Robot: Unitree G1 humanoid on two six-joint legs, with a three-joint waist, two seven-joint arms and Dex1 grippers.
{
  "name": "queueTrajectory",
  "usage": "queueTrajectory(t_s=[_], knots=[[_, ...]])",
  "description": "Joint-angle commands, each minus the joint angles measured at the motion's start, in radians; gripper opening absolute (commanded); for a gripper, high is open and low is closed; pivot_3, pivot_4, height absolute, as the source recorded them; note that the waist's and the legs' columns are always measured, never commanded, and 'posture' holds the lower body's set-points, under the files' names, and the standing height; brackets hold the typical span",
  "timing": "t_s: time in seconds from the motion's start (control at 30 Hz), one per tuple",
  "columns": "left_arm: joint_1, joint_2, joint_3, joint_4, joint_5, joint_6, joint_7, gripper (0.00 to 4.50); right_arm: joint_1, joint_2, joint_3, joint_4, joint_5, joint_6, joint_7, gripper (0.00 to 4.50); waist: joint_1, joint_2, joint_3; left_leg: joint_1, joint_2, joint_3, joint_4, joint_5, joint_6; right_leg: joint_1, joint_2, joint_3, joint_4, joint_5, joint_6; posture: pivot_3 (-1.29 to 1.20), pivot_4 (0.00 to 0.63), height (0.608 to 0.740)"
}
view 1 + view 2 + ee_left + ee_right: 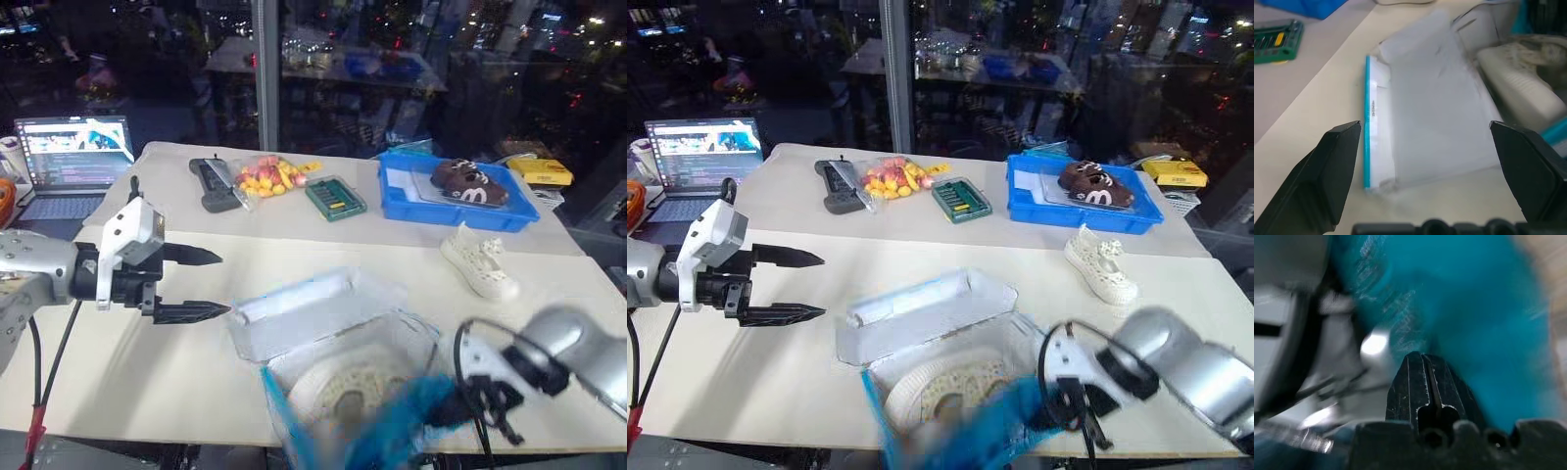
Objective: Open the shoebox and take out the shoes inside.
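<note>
Two grippers: both are working over one cream-topped table [147, 372].
Left gripper [201, 284]: it is hovering above the table on the robot's left, its black fingers spread wide and gripping nothing; in the left wrist view the white inside of the lid is lying between them, farther off.
Right gripper [1427, 382]: its fingers are pressing together, fully closed, right against blurred blue cardboard; whether they are pinching that cardboard cannot be told.
Shoebox [294, 431]: it is sitting at the near edge of the table in front of the robot, standing open, blue outside and white inside.
Lid [299, 308]: it is lying folded back flat on the table behind the box (white face up, blue rim showing).
Shoe in box [343, 387]: one cream-white shoe is resting inside the shoebox.
Shoe on table [480, 262]: the other cream-white shoe is standing outside the box, just in front of the blue tray.
Blue tray [402, 191]: it is holding dark brown shoes [470, 183] at the far right.
Far row: a black device [214, 183], a bag of coloured sweets [266, 176] and a green tool case [335, 198] are lying side by side.
Laptop [71, 162]: it is running, open, on the far left.
</note>
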Motion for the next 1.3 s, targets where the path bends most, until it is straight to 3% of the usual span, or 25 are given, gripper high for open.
queueTrajectory(t_s=[0.03, 0.13, 0.27, 0.33, 0.4, 0.47, 0.5, 0.67, 0.93, 1.1, 1.13, 1.17, 1.3], knots=[[-0.029, 0.001, 0.003, -0.010, 0.002, -0.020, -0.005, 4.50, 0.004, 0.050, 0.053, 0.047, -0.101, -0.007, -0.065, 0.06, -0.014, 0.005, 0.001, 0.001, 0.000, 0.000, -0.001, 0.000, 0.000, 0.000, 0.000, 0.000, -0.005, 0.000, 0.000, 0.00, 0.150, 0.740], [-0.028, 0.003, 0.002, -0.009, 0.002, -0.021, -0.010, 4.50, -0.030, 0.100, 0.035, 0.090, -0.115, -0.003, -0.091, 0.06, -0.022, 0.004, 0.001, 0.006, 0.000, -0.004, -0.003, 0.000, 0.000, 0.005, 0.002, -0.002, -0.006, 0.000, 0.000, 0.00, 0.150, 0.740], [-0.029, 0.005, -0.002, -0.005, 0.007, -0.024, -0.014, 4.50, -0.122, 0.141, -0.133, 0.048, 0.129, 0.144, -0.030, 0.06, -0.018, 0.004, 0.004, 0.011, 0.001, -0.002, -0.002, 0.000, 0.000, 0.001, 0.002, 0.000, -0.004, 0.000, 0.000, 0.00, 0.150, 0.740], [-0.033, 0.004, -0.006, -0.004, 0.009, -0.024, -0.015, 4.50, -0.164, 0.144, -0.180, 0.047, 0.191, 0.190, -0.022, 0.06, -0.014, 0.011, 0.008, 0.005, 0.000, 0.001, 0.000, 0.000, 0.000, -0.004, 0.002, 0.003, -0.003, 0.002, -0.002, 0.00, 0.150, 0.740], [-0.037, 0.001, -0.012, -0.005, 0.010, -0.025, -0.015, 4.50, -0.232, 0.159, -0.231, 0.051, 0.276, 0.259, -0.030, 0.06, -0.011, 0.013, 0.009, -0.007, -0.003, 0.005, 0.001, 0.007, 0.011, -0.011, 0.002, 0.009, 0.000, 0.027, 0.005, 0.00, 0.150, 0.740], [-0.039, -0.003, -0.015, -0.005, 0.014, -0.026, -0.015, 4.50, -0.276, 0.175, -0.254, 0.051, 0.324, 0.299, -0.045, 0.06, -0.010, 0.013, 0.009, -0.011, -0.002, 0.005, 0.002, 0.005, 0.011, -0.020, 0.004, 0.009, 0.007, 0.023, 0.006, 0.00, 0.150, 0.740], [-0.040, -0.004, -0.016, -0.005, 0.015, -0.026, -0.016, 4.50, -0.288, 0.183, -0.252, 0.049, 0.327, 0.309, -0.059, 0.06, -0.009, 0.013, 0.009, -0.019, -0.001, 0.003, 0.001, 0.004, 0.011, -0.030, 0.006, 0.009, 0.012, 0.023, 0.010, 0.00, 0.150, 0.740], [-0.052, -0.008, -0.025, -0.002, 0.018, -0.025, -0.018, 4.50, -0.308, 0.219, -0.163, 0.056, 0.230, 0.273, -0.127, 0.06, -0.006, 0.013, 0.009, -0.022, -0.001, -0.004, -0.004, -0.004, 0.023, -0.032, 0.009, 0.004, 0.014, 0.016, 0.002, 0.00, 0.150, 0.740], [-0.052, -0.004, -0.023, -0.002, 0.019, -0.019, -0.022, 4.50, -0.312, 0.047, -0.241, 0.174, 0.154, 0.159, -0.024, 0.06, -0.006, 0.018, 0.014, -0.027, -0.003, -0.004, 0.003, -0.006, 0.024, -0.033, 0.006, 0.003, 0.014, 0.015, 0.005, 0.00, 0.150, 0.740], [-0.060, -0.007, -0.036, 0.007, 0.028, -0.025, -0.027, 4.50, -0.427, -0.040, -0.363, 0.248, 0.220, 0.166, 0.059, 0.06, -0.009, 0.027, 0.022, -0.025, -0.002, -0.004, 0.008, -0.003, 0.020, -0.030, 0.006, 0.003, 0.013, 0.015, 0.010, 0.00, 0.150, 0.740], [-0.062, -0.007, -0.038, 0.008, 0.029, -0.026, -0.028, 4.50, -0.447, -0.042, -0.373, 0.249, 0.232, 0.173, 0.067, 0.59, -0.011, 0.027, 0.023, -0.024, -0.002, -0.003, 0.008, -0.003, 0.020, -0.030, 0.006, 0.004, 0.013, 0.015, 0.008, 0.00, 0.150, 0.740], [-0.066, -0.008, -0.041, 0.010, 0.030, -0.026, -0.029, 4.50, -0.486, -0.028, -0.378, 0.243, 0.250, 0.182, 0.063, 0.76, -0.012, 0.027, 0.023, -0.024, -0.002, -0.003, 0.008, -0.003, 0.020, -0.030, 0.006, 0.004, 0.013, 0.015, 0.007, 0.00, 0.150, 0.740], [-0.080, -0.012, -0.056, 0.021, 0.036, -0.033, -0.033, 4.50, -0.619, 0.061, -0.367, 0.214, 0.325, 0.245, 0.014, 2.14, -0.021, 0.027, 0.023, -0.021, -0.002, -0.004, 0.008, -0.003, 0.020, -0.028, 0.007, 0.004, 0.014, 0.018, 0.011, 0.00, 0.150, 0.740]])
